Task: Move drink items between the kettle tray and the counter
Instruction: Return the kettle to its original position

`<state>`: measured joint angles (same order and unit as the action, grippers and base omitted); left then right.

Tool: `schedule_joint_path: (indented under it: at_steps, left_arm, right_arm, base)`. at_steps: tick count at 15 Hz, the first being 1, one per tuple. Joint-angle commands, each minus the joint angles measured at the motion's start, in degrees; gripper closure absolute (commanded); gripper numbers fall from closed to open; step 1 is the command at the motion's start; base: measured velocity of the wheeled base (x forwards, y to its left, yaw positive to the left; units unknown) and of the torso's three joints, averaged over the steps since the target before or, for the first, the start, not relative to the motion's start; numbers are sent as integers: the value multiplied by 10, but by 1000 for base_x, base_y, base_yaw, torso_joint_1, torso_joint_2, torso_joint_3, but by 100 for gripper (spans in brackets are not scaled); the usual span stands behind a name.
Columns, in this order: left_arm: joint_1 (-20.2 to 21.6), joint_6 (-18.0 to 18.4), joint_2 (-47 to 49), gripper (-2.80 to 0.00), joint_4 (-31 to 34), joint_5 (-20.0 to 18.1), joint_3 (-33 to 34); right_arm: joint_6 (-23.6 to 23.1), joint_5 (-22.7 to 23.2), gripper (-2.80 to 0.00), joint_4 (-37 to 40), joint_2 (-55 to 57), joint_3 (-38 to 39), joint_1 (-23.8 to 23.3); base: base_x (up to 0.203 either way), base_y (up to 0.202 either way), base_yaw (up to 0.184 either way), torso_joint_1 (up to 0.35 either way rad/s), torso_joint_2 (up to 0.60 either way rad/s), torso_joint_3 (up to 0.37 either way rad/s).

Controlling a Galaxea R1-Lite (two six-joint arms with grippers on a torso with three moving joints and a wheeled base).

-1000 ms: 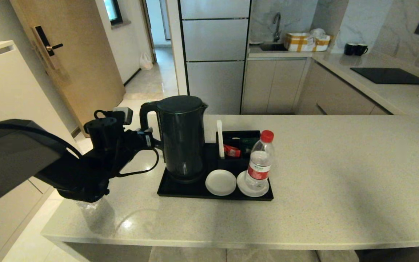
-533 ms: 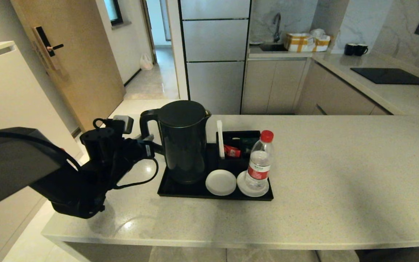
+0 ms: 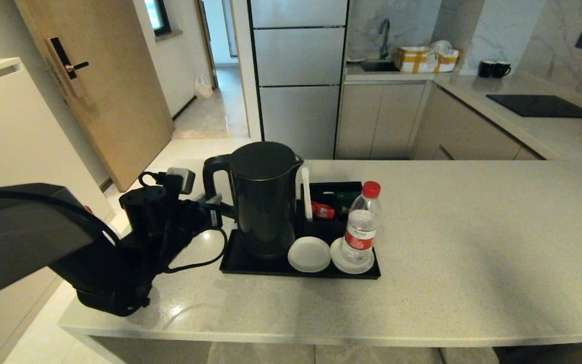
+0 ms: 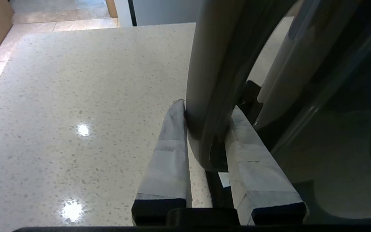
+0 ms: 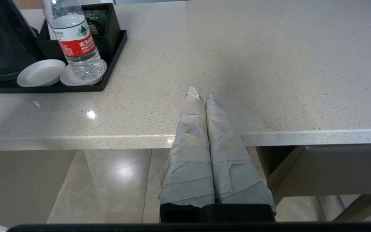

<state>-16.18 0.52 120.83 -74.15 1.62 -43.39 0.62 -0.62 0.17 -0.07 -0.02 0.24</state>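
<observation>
Where the kitchen opens behind it onto a wooden door [image 3: 94, 86], a steel fridge [image 3: 298, 76] and a side run with a sink [image 3: 379, 63] and a black cooktop [image 3: 541, 105], the broad beige speckled tabletop [image 3: 473, 253] carries everything. Next in size, the left arm reaches in from the near left corner, and its left hand [image 4: 204, 129] is clamped on the loop handle of the kettle [image 3: 264, 202], one taped finger on each side of the loop. The kettle stands upright, long axis vertical, handle toward the left hand and spout away from it, at the left end of the tray [image 3: 250, 265]; whether its base touches the tray cannot be told. Inside the tray sit the sachet box [image 3: 331, 202], the water bottle [image 3: 360, 225] upright with its red cap up on the right coaster [image 3: 339, 263], and the bare left coaster [image 3: 308, 254]. The right hand [image 5: 201, 96] hangs parked before the tabletop's near edge, fingers pressed together on nothing.
</observation>
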Motion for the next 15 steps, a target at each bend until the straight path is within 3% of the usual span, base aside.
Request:
schedule_joint_path:
  at_steps: [1, 15]
  left_arm:
    - [-2, 0, 8, 0, -2, 0, -1]
    - [-3, 15, 3, 0, -5, 2, -1]
  right_arm:
    - [0, 0, 0, 0, 0, 0, 0]
    - [0, 0, 0, 0, 0, 0, 0]
  base:
    - [0, 0, 0, 0, 0, 0]
    - [0, 0, 0, 0, 0, 0]
